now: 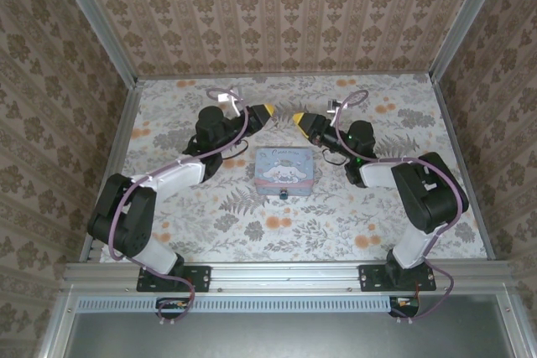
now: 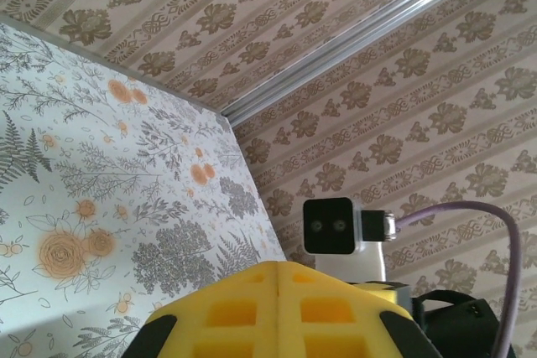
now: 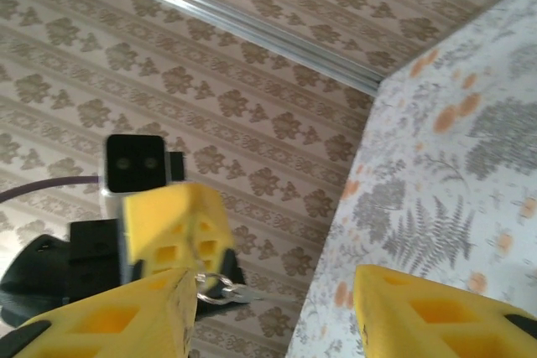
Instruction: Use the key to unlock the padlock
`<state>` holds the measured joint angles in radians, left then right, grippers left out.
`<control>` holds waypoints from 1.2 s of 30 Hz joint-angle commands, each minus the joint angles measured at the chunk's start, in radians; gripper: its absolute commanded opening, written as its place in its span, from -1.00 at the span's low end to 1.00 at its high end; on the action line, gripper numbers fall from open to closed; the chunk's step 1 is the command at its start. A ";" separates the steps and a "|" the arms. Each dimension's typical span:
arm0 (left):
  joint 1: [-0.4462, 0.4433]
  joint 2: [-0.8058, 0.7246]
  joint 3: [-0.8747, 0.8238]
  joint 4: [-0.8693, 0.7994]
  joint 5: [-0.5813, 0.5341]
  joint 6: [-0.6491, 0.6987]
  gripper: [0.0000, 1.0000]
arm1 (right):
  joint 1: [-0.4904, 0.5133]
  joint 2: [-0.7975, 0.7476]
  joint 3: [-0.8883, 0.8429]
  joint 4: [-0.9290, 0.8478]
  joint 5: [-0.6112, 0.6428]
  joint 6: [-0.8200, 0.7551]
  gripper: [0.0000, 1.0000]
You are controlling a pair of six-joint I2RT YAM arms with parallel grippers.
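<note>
Patterned wallpaper walls [image 1: 277,6] box me in on three sides, and the floral desk [image 1: 403,224] fills the floor between them. From overhead I see the left arm [image 1: 168,178] and the right arm [image 1: 419,186] both reaching toward the far middle, each trailing a purple cable [image 2: 495,232]. The pale blue tin [image 1: 285,169] lies flat at the centre of the desk, on my side of both tips. The left pincer [image 1: 267,113] and the right pincer [image 1: 299,118] face each other tip to tip, raised above the desk just beyond the tin's far edge. On the left wrist feed the yellow fingers [image 2: 252,308] are pressed together. The right wrist feed shows that pincer not yet gripping the key [image 3: 242,293]. My right pincer's jaws stand apart, the key just beside the inner face of one finger [image 3: 126,316]. The padlock [image 1: 286,194] is a tiny dark speck against the tin's near edge, so the tin lies between it and both pincers.
</note>
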<state>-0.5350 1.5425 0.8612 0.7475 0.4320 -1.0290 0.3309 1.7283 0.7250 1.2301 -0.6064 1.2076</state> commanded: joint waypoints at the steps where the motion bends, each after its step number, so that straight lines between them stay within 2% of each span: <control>1: 0.004 -0.027 -0.020 0.084 -0.024 -0.040 -1.00 | 0.019 0.004 0.041 0.065 -0.021 0.001 0.00; 7: 0.001 -0.017 -0.031 0.120 -0.035 -0.060 -1.00 | 0.059 0.034 0.081 0.061 -0.020 0.000 -0.14; 29: -0.009 -0.018 -0.051 0.128 -0.049 -0.057 -1.00 | 0.114 0.083 0.135 0.059 -0.001 0.004 -0.20; 36: -0.011 -0.020 -0.053 0.127 -0.052 -0.052 -1.00 | 0.115 0.090 0.143 0.058 -0.006 0.008 -0.29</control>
<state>-0.5426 1.5425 0.8242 0.8242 0.3908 -1.0813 0.4397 1.8023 0.8410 1.2404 -0.6098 1.2095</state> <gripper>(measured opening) 0.047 0.357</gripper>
